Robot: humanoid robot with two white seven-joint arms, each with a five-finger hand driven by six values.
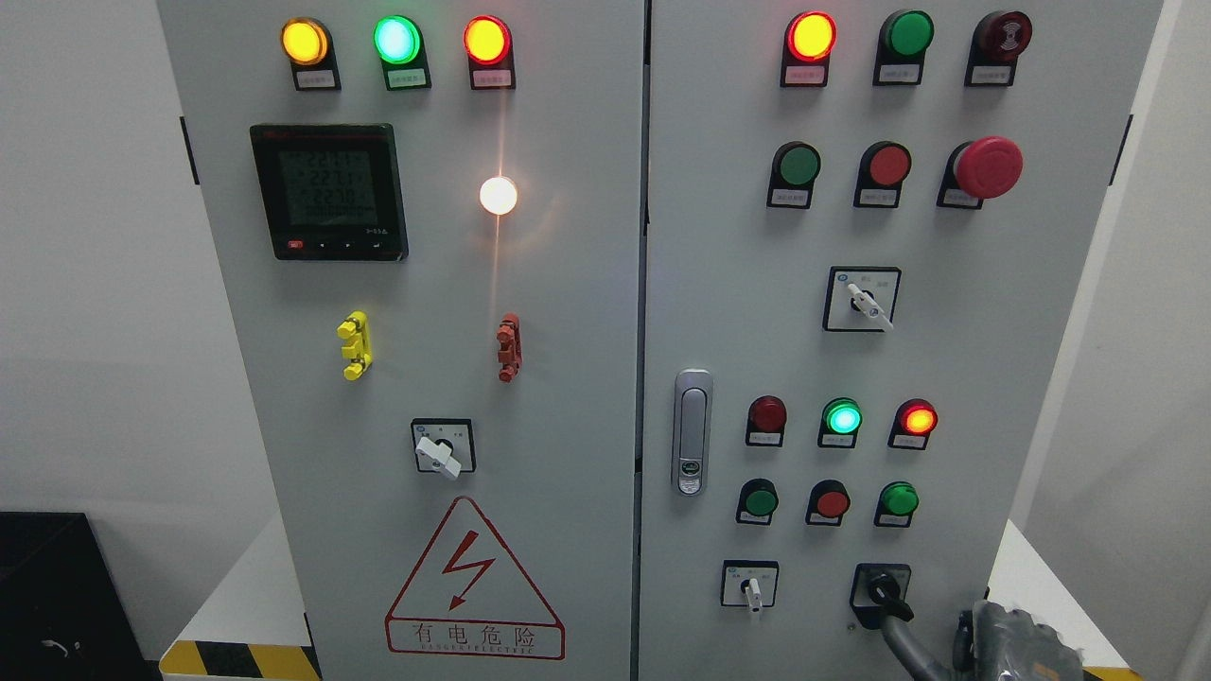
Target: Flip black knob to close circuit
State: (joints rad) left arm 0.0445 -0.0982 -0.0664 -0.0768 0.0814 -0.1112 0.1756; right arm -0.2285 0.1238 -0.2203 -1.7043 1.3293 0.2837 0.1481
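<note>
Black knob sits low right of frame, handle pointing down-right, w/ right hand just beside it to lower right, one finger touching it; rest of the grip I cannot tell.

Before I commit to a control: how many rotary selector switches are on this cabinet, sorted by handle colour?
White-handled rotary selector switches: 3
Black rotary knob: 1
Total: 4
</note>
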